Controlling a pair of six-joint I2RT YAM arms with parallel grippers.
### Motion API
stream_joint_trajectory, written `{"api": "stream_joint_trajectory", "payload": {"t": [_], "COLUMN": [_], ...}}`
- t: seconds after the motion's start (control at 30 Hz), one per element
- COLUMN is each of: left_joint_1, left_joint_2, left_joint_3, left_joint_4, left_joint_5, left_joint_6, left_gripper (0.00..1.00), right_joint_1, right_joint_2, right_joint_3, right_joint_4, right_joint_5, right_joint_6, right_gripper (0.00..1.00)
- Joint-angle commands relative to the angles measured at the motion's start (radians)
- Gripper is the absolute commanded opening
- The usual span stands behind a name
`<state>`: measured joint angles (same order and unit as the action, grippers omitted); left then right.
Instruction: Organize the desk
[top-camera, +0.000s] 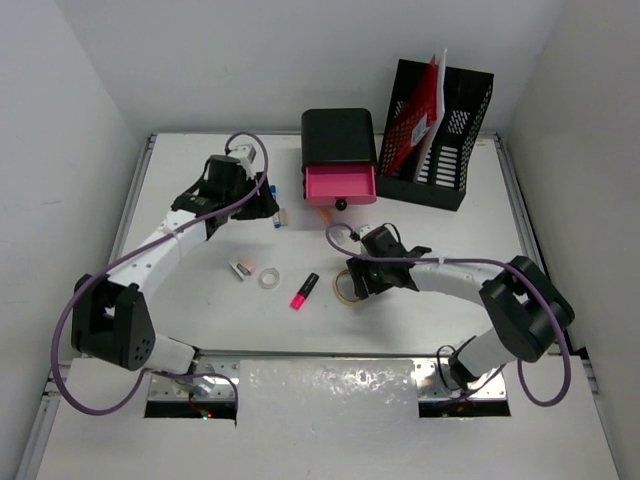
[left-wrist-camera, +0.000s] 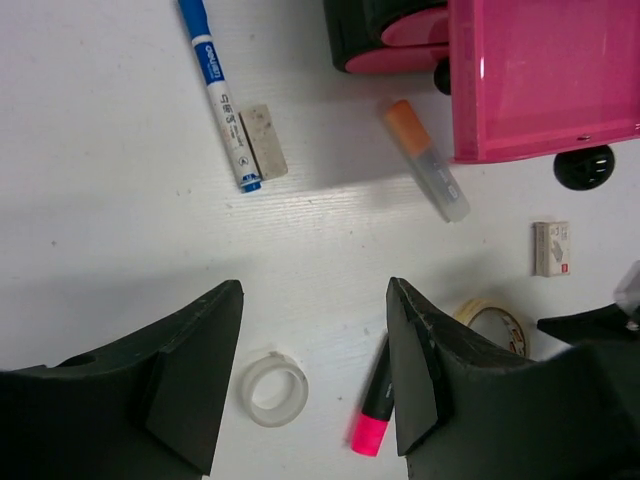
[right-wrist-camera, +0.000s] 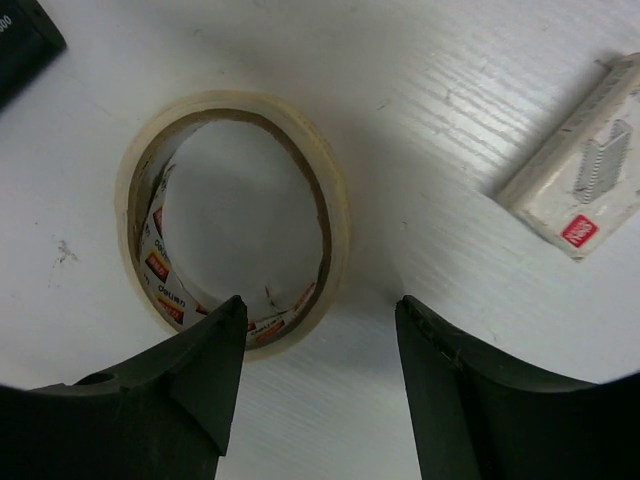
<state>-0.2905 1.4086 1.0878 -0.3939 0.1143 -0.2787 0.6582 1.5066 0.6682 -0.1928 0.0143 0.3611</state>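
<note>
Hovering low, the right tool shows its jaws spread with nothing pinched, one finger over the near rim of the tape roll and the other outside the ring. Here's the trouble spot: if that finger lands on the rim rather than inside the hole, I'd expect the roll to skid across the smooth counter instead of being caught. A skid sideways could knock the staple box lying near. Further out, the left tool hangs spread and empty too, above a small clear ring and a pink highlighter. It sits close to the open pink drawer, so both arms heading there could clash. The counter lies under it all, loose items scattered across its middle.
</note>
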Motion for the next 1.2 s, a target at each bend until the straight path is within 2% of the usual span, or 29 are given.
{"api": "stream_joint_trajectory", "payload": {"t": [0.0,0.07,0.13,0.2,0.23,0.27,0.33,0.37,0.43,0.6,0.7,0.93,1.17], "left_joint_1": [0.008,0.008,0.008,0.008,0.008,0.008,0.008,0.008,0.008,0.008,0.008,0.008,0.008], "left_joint_2": [-0.062,-0.065,-0.066,-0.063,-0.059,-0.056,-0.048,-0.046,-0.046,-0.048,-0.048,-0.056,-0.074], "left_joint_3": [0.015,0.015,0.009,0.003,-0.002,-0.002,0.003,0.006,0.012,0.018,0.024,0.023,0.006], "left_joint_4": [0.044,0.040,0.041,0.043,0.044,0.044,0.041,0.040,0.035,0.033,0.035,0.038,0.032], "left_joint_5": [-0.018,-0.022,-0.027,-0.024,-0.022,-0.021,-0.007,0.004,0.007,-0.001,0.010,0.008,0.010], "left_joint_6": [-0.004,0.006,0.015,0.016,0.018,0.018,0.018,0.018,0.022,0.024,0.019,0.016,0.009], "left_gripper": [0.53,0.52,0.49,0.40,0.37,0.29,0.22,0.16,0.12,0.09,0.08,0.08,0.08], "right_joint_1": [0.029,0.038,0.049,0.061,0.064,0.067,0.078,0.089,0.098,0.107,0.107,0.107,0.104], "right_joint_2": [0.021,0.024,0.023,0.023,0.020,0.018,0.006,-0.020,-0.054,-0.170,-0.221,-0.264,-0.149], "right_joint_3": [-0.016,-0.025,-0.022,-0.004,0.002,0.010,0.033,0.040,0.077,0.250,0.370,0.553,0.622], "right_joint_4": [0.070,0.085,0.087,0.066,0.044,0.030,-0.023,-0.046,-0.129,-0.362,-0.443,-0.390,-0.235], "right_joint_5": [0.009,0.015,0.036,0.050,0.061,0.068,0.096,0.102,0.121,0.133,0.150,0.249,0.380], "right_joint_6": [0.013,0.027,0.032,0.029,0.022,0.021,0.012,0.006,-0.005,-0.046,-0.077,-0.169,-0.315], "right_gripper": [0.59,0.55,0.44,0.32,0.20,0.14,0.00,0.00,0.00,0.00,0.00,0.00,0.00]}}
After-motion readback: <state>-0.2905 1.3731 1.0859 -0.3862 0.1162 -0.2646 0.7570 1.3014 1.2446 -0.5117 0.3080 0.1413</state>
